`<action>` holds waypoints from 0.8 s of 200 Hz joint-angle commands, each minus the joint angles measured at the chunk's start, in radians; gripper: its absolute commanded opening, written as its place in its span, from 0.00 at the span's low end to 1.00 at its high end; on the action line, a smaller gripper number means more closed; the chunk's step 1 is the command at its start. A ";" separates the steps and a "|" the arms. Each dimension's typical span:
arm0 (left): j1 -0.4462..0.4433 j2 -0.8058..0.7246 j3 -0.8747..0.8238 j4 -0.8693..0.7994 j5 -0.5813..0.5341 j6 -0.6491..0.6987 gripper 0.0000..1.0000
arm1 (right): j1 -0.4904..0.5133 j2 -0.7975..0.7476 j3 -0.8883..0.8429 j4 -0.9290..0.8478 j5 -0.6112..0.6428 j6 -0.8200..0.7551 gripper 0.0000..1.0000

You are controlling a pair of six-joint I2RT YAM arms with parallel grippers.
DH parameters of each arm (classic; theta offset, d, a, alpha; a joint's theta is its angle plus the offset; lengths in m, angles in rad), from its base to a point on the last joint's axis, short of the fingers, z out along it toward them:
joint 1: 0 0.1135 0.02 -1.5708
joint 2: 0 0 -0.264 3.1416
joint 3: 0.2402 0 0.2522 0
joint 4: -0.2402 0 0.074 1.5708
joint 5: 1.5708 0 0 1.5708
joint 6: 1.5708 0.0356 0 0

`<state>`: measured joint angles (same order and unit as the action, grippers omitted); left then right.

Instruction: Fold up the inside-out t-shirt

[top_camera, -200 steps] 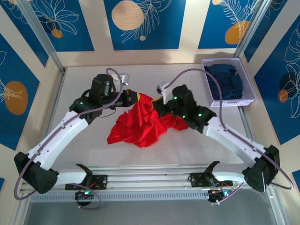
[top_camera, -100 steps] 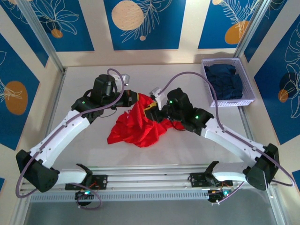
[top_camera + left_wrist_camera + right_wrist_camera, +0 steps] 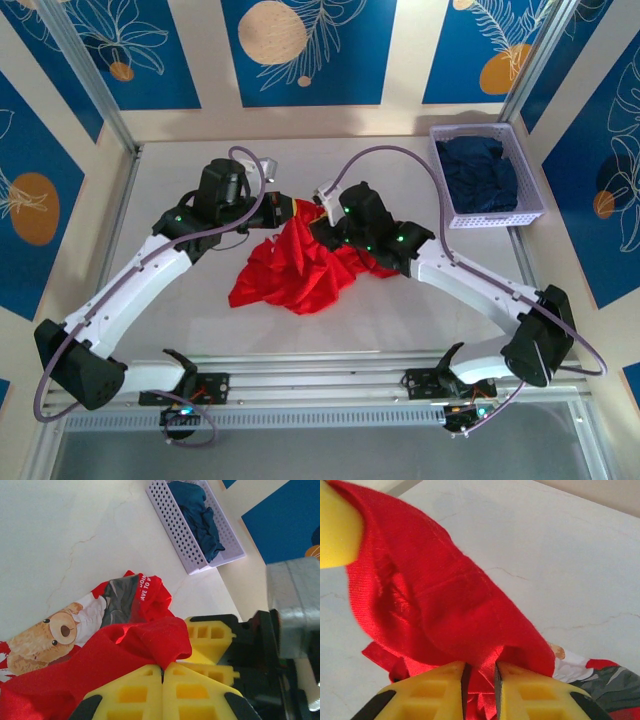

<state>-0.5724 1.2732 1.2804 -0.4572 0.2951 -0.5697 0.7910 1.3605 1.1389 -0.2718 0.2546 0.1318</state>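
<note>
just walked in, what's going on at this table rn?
Both arms are working a bright red cloth t-shirt that lies bunched mid-way across the white table. The left gripper is shut on a fold of it. The right gripper pinches the red cloth close beside. The teddy-bear print partly shows, and there is no neat fold yet. A dark navy garment sits in the lavender perforated basket at the far right.

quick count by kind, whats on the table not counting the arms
red t-shirt: 1
lilac perforated basket: 1
dark navy garment bundle in the basket: 1 (cannot tell if it is more than one piece)
total: 3
</note>
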 commanded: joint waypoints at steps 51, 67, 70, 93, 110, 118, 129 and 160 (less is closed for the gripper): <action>0.009 0.020 -0.022 0.007 -0.041 0.041 0.00 | -0.093 -0.074 0.054 -0.034 -0.227 0.093 0.00; 0.010 0.019 -0.023 0.009 -0.044 0.043 0.00 | -0.139 -0.110 0.027 -0.011 -0.339 0.144 0.00; 0.009 0.018 -0.023 0.010 -0.043 0.043 0.00 | -0.145 -0.115 0.021 -0.008 -0.354 0.150 0.00; 0.010 0.017 -0.021 0.012 -0.038 0.039 0.00 | -0.161 -0.129 -0.001 0.000 -0.401 0.165 0.00; 0.009 0.016 -0.022 0.017 -0.028 0.036 0.00 | -0.154 -0.120 -0.009 -0.004 -0.379 0.157 0.00; 0.009 0.015 -0.022 0.018 -0.030 0.037 0.00 | -0.157 -0.119 -0.014 -0.001 -0.387 0.162 0.00; 0.010 0.017 -0.024 0.014 -0.038 0.041 0.00 | -0.165 -0.131 -0.026 0.020 -0.419 0.183 0.00; 0.009 0.032 -0.027 0.002 -0.076 0.066 0.00 | -0.237 -0.171 -0.027 0.059 -0.602 0.265 0.00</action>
<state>-0.5720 1.2938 1.2648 -0.4572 0.2577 -0.5400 0.6075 1.2343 1.1172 -0.2661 -0.1738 0.3130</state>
